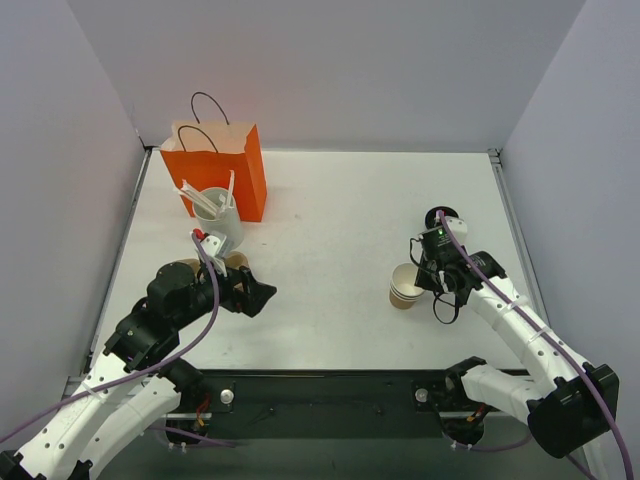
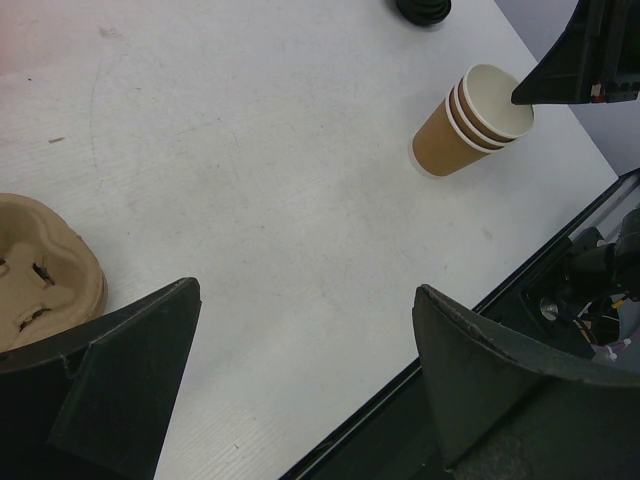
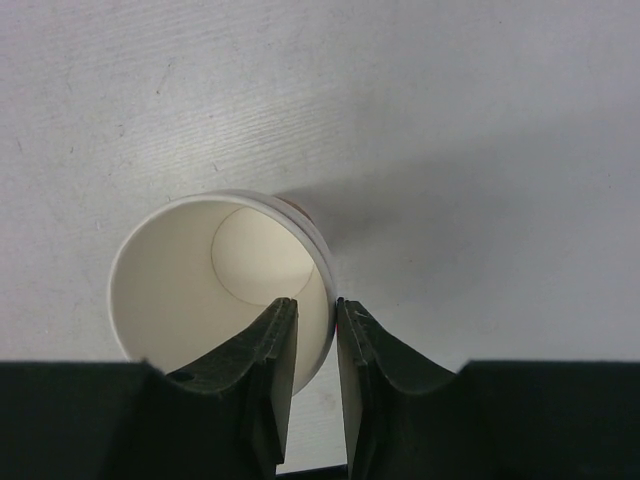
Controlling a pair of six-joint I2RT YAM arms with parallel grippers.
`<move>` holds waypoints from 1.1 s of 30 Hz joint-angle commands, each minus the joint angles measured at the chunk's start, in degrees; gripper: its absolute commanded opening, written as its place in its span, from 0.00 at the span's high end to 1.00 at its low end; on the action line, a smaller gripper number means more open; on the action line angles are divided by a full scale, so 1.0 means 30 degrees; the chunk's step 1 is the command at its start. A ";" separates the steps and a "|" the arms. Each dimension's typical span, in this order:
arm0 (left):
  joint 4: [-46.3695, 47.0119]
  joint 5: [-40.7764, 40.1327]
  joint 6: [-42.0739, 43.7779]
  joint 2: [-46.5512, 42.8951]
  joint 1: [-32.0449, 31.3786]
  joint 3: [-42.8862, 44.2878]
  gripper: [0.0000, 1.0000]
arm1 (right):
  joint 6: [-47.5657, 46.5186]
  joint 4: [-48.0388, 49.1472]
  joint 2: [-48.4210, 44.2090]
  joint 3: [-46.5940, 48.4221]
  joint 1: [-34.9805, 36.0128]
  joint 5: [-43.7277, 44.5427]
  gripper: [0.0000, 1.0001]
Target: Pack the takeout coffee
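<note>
Peeling one cup off the stack looks like the step in hand. The right hand (image 3: 315, 310) stands astride the near rim of the top cup (image 3: 180, 285), one finger inside and one outside, nearly together; whether they bite the wall yet I cannot tell. To do it well, squeeze just enough to hold the paper without creasing it, then lift straight up along the stack (image 1: 403, 290) so the lower cups keep to the desk (image 1: 330, 220). The left hand (image 2: 305, 290) hangs spread wide and empty beside the carrier (image 2: 45, 260); it could steady the stack. No lidded coffee shows in any view; a black thing (image 1: 441, 214) beyond the right hand is too small to name. The bag (image 1: 215, 170) stands far left.
</note>
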 commanded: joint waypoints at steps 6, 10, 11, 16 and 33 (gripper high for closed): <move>0.0558 0.0040 -0.0108 -0.0006 -0.0101 0.0608 0.03 | 0.0139 -0.0056 -0.0161 -0.0249 -0.0204 0.0347 0.83; 0.0559 0.0069 -0.0108 -0.0005 -0.0102 0.0607 0.03 | 0.0081 -0.0056 -0.0365 -0.0336 -0.0262 0.0640 0.92; 0.0558 0.0069 -0.0108 -0.0005 -0.0102 0.0636 0.03 | 0.0081 -0.0056 -0.0424 -0.0308 -0.0262 0.0698 0.94; 0.0558 0.0069 -0.0108 -0.0005 -0.0102 0.0578 0.03 | -0.0066 -0.0173 -0.1212 -0.0015 -0.0321 0.1342 1.00; 0.0588 0.0098 -0.0138 0.0111 -0.0131 0.0607 0.03 | -0.0417 -0.0553 -0.3324 0.0950 -0.1961 0.1608 1.00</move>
